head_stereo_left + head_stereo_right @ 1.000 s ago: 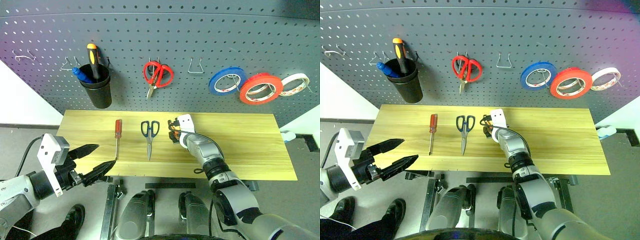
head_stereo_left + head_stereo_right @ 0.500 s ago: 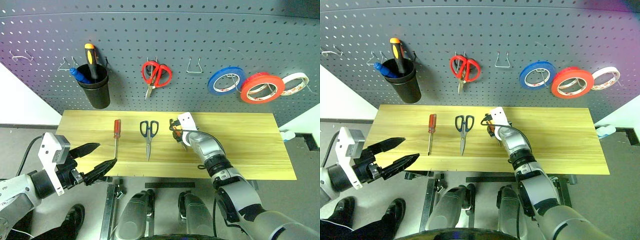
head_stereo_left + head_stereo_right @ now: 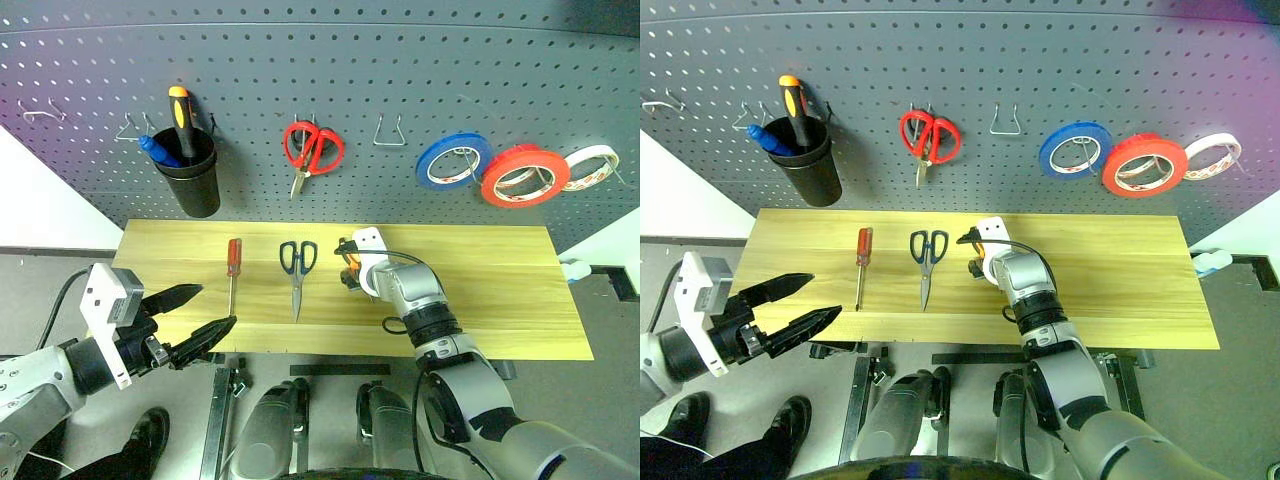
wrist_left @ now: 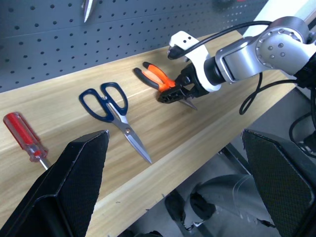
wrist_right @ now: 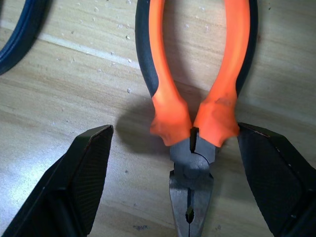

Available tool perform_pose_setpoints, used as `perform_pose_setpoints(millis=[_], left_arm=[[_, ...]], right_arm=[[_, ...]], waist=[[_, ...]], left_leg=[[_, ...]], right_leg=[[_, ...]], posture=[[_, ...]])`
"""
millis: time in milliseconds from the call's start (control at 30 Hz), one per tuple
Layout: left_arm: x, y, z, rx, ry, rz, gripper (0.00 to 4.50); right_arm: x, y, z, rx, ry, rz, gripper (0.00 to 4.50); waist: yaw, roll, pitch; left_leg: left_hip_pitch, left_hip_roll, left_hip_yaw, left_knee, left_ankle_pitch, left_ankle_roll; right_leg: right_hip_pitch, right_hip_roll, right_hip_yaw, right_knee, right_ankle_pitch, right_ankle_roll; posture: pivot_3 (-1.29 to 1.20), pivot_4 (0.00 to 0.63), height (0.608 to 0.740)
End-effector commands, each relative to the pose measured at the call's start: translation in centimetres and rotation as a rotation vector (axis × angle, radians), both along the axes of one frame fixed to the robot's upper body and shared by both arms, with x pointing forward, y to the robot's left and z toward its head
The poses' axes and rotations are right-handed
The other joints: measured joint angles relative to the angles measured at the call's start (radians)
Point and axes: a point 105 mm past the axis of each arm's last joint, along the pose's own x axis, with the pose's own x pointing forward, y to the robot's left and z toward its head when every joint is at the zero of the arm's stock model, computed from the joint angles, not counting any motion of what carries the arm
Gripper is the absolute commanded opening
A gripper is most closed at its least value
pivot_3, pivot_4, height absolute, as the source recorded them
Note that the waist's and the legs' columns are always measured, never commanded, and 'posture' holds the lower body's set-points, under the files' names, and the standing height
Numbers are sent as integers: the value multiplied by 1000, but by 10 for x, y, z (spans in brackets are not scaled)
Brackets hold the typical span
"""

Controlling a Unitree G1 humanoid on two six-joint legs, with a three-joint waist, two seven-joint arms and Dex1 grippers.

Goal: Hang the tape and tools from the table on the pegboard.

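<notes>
Orange-handled pliers (image 5: 197,113) lie flat on the light wood table (image 3: 500,290). My right gripper (image 5: 174,131) is open and points down over them, one finger on each side of the joint, apart from it. To its left lie the blue-handled scissors (image 3: 298,270) and the red-handled screwdriver (image 3: 234,268). The thick red tape roll (image 3: 524,175) hangs on a hook of the dark grey pegboard (image 3: 400,70). My left gripper (image 3: 216,306) is open and holds nothing, hovering off the table's front left edge.
On the pegboard hang a black cup (image 3: 192,178) holding a yellow-and-black screwdriver, red-handled scissors (image 3: 313,150), a blue roll (image 3: 453,161) and a thin pale roll (image 3: 588,168). A bare wire hook (image 3: 390,132) sits above the pliers, with more bare hooks (image 3: 45,113) at far left.
My right wrist has tipped more steeply down over the pliers, staying in about the same spot. The left arm has kept still and nothing on the table has moved.
</notes>
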Motion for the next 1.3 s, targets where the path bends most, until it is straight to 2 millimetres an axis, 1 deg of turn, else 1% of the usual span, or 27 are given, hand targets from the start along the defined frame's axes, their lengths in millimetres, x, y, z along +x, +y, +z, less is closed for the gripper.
perform_pose_setpoints(millis=[33, 167, 300, 500, 600, 733, 767, 933, 1167, 1300], left_arm=[[-1, -5, 3, -5, -18, -14, 4500], [-1, -6, 4, -9, -25, -14, 4500], [0, -6, 5, -7, -27, -16, 4500], [-2, -6, 5, -6, -26, -14, 4500], [-2, -6, 5, 0, -26, -13, 4500], [-3, -5, 6, -1, -26, -12, 4500], [-3, -5, 6, -2, -26, -13, 4500], [-5, -6, 4, -3, -19, -15, 4500], [-6, -6, 3, -9, -9, -16, 4500], [-5, -5, 2, -10, -10, -16, 4500]], right_arm=[[11, 3, 18, 15, -65, 3, 4083], [15, -2, 21, -13, -89, -3, 4083], [16, 1, 22, 2, -87, 10, 4083], [16, 1, 18, -7, -83, 18, 4083], [16, 1, 17, -11, -83, 22, 3546], [16, -4, 13, -32, -70, 16, 2230], [16, -4, 13, -41, -71, 22, 2076], [16, -7, 11, -74, -71, 36, 2044], [15, -8, 11, -64, -67, 43, 2038], [12, 0, 15, 38, -55, 87, 2037]], waist=[[0, 0, 0], [0, 0, 0], [0, 0, 0], [0, 0, 0], [0, 0, 1], [0, 0, 1], [0, 0, 1], [0, 0, 1], [0, 0, 1], [1, 0, 1]], left_leg=[[0, 0, 0, 0, 0, 0], [0, 0, 0, 0, 2, -2], [0, 0, 0, 0, 3, -4], [0, 0, 0, 0, 4, -2], [0, 0, 0, 0, 4, -2], [0, 0, 0, 0, 4, -2], [0, 0, 0, 0, 4, -2], [0, 0, 0, 0, 4, -1], [0, 0, 0, 0, 3, -1], [0, 0, 0, 0, 3, -1]], right_leg=[[0, 0, 0, 0, 0, 0], [0, 0, 0, 0, 0, 1], [0, 0, 0, 0, 1, 1], [0, 0, 0, 0, 1, 2], [0, 0, 0, 0, 1, 2], [0, 0, 0, 0, 1, 2], [0, 0, 0, 0, 1, 2], [0, 0, 0, 0, 1, 1], [0, 0, 0, 0, 0, 1], [0, 0, 0, 0, 0, 1]], posture=[[277, 252, 740], [278, 247, 740], [279, 244, 740], [283, 244, 740], [284, 245, 740], [287, 244, 740], [286, 247, 740], [285, 249, 740], [281, 251, 740], [277, 248, 740]])
